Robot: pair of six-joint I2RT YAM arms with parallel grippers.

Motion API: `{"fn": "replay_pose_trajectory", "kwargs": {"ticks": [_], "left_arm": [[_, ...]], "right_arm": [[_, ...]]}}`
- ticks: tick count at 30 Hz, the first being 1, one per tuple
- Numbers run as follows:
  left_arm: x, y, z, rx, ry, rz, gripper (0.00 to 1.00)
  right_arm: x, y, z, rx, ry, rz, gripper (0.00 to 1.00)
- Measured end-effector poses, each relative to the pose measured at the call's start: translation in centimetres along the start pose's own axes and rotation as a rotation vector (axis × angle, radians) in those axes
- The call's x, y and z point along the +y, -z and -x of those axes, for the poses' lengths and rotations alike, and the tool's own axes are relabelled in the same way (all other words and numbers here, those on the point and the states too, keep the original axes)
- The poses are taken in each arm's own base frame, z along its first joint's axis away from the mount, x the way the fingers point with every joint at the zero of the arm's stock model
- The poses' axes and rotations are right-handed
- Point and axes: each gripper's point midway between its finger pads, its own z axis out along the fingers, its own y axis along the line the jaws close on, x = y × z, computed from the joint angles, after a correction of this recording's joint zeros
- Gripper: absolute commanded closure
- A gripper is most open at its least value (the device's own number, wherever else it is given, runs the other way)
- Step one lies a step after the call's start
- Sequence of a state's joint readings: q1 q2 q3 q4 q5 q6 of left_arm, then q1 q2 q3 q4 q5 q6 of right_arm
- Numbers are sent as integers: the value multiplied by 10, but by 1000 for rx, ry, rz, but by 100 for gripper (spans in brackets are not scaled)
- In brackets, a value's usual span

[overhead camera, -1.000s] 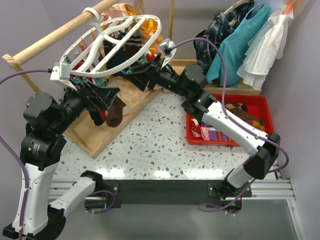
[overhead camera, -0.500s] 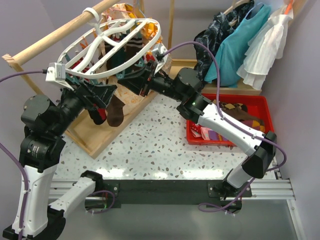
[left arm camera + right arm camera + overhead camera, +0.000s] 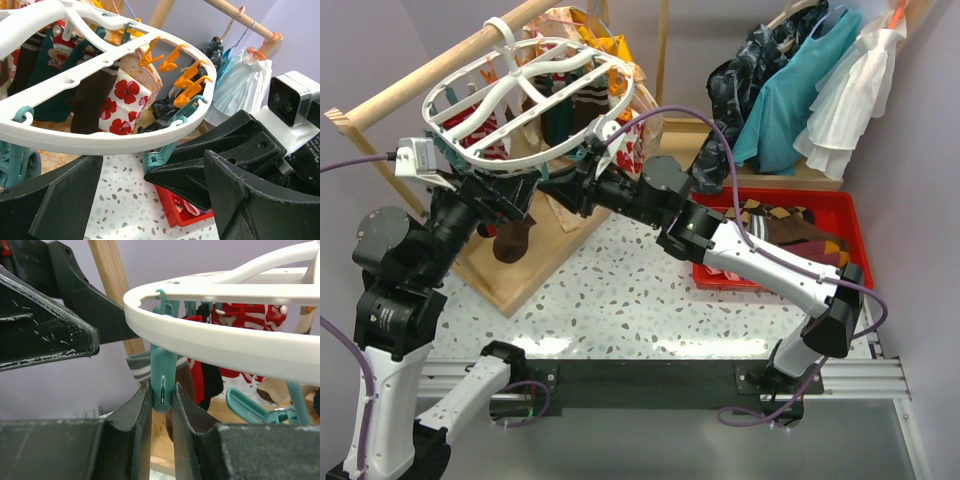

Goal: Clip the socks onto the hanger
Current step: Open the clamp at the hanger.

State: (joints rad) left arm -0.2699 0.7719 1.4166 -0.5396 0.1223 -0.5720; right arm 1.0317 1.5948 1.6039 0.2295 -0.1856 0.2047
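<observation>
1. The right end effector (image 3: 162, 400) is clenched on a teal clip (image 3: 162, 377), with one finger pressed against each side of it.
2. That clip hangs from the white rim of the hanger (image 3: 225, 347).
3. The left end effector (image 3: 150, 200) is spread wide and grasps nothing.
4. In the left wrist view the hanger rim runs just above the left fingers, and the right end effector sits between them. Whether the left fingers touch the rim is hard to tell.
5. The hanger is tilted, its hook over the wooden rail (image 3: 420, 77), above the far left of the surface (image 3: 620, 290).
6. Socks (image 3: 510, 240) hang from clips under the hanger. More lie in the red tray (image 3: 845, 215) on the right of the surface.
</observation>
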Motion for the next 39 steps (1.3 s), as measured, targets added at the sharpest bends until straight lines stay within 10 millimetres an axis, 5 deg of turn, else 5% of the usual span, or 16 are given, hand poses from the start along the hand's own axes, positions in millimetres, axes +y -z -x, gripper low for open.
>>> {"fn": "replay_pose_trajectory", "kwargs": {"ticks": [19,33,39], "left_arm": [[31,-15,-29,64,-70,84,28],[36,-18,-34,76,-55,102,60],[36,-19,-37,81,-49,100,80]], "right_arm": [[3,-11,-20,109,196,-103,100],[-2,-17,-31,134,269,-155,100],[-3,-15,-35,150,277,-164,75]]}}
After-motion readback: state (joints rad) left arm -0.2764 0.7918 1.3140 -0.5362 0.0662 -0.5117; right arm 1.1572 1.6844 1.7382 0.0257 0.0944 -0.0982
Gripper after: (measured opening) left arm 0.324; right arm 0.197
